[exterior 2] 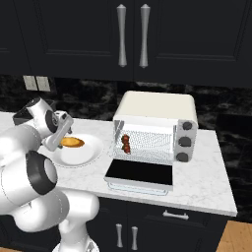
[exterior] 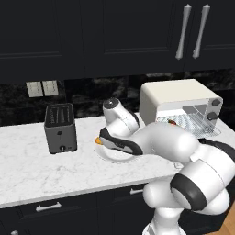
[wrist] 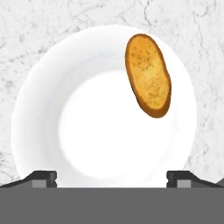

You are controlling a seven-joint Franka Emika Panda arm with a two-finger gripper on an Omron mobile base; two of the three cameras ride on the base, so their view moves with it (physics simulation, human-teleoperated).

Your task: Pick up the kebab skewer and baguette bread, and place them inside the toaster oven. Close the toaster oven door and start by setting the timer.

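The golden baguette bread [wrist: 148,74] lies near the rim of a white plate [wrist: 39,113] on the marble counter. My gripper [wrist: 111,177] hangs directly over the plate, open, its fingertips [wrist: 42,177] spread wide with nothing between them. From the right base view the gripper [exterior 2: 63,139] sits just above the baguette bread [exterior 2: 73,142]. The cream toaster oven [exterior 2: 157,106] stands to the right with its door [exterior 2: 140,173] folded down flat. The dark red-brown kebab skewer [exterior 2: 126,143] rests on the wire rack inside.
A dark grey slot toaster [exterior: 59,128] stands on the counter left of the plate [exterior: 108,156]. Dark upper cabinets hang above, and wall outlets [exterior: 42,88] sit behind the slot toaster. The counter's front edge runs just below the plate.
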